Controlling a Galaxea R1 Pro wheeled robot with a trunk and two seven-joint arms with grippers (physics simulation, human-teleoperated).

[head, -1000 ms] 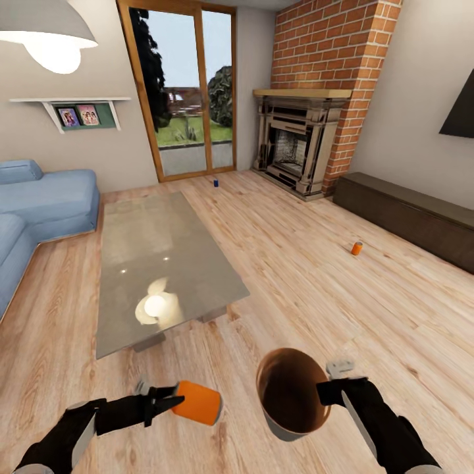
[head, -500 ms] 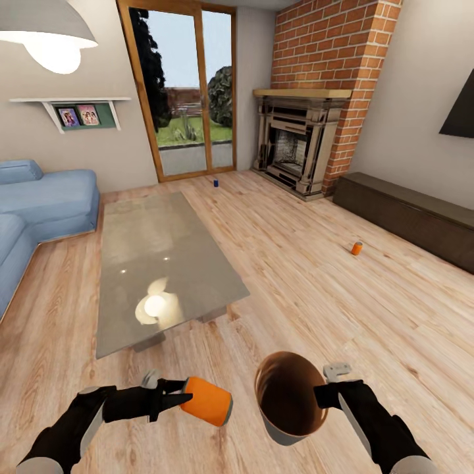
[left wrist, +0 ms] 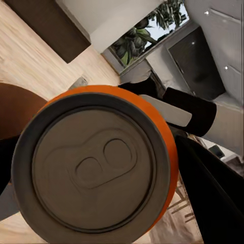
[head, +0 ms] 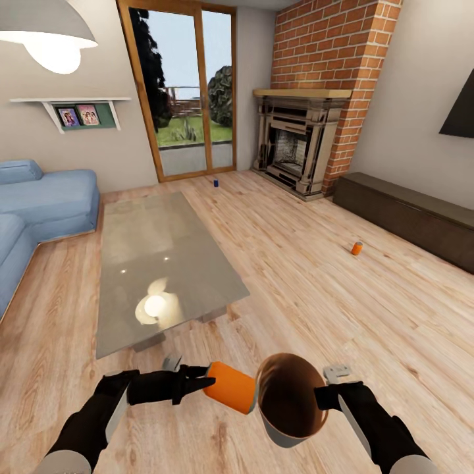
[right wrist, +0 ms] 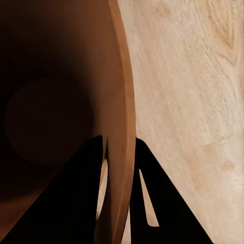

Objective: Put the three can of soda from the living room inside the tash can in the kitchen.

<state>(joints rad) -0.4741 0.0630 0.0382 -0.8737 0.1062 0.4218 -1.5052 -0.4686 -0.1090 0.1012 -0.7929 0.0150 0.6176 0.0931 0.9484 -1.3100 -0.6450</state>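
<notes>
Soda can [head: 230, 396], orange, lay sideways in my left gripper [head: 205, 382], clenched on its end, its other end just beside the rim of the tash can [head: 289, 421]. My right gripper [right wrist: 118, 152] pinched the bin's wall, one finger inside, one outside. I judged the can light, stiff and slick, best held round its body; the bin light but apt to swing. Another orange can [head: 356, 248] and the blue can [head: 215, 182] stood on the floor [head: 316, 289].

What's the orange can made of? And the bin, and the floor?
The can looks like painted metal: dull grey lid with a stamped pull-tab. The bin looks glossy and coppery inside, grey outside; metal or plastic, hard to say. The floor looks like light wood planks with visible grain.
</notes>
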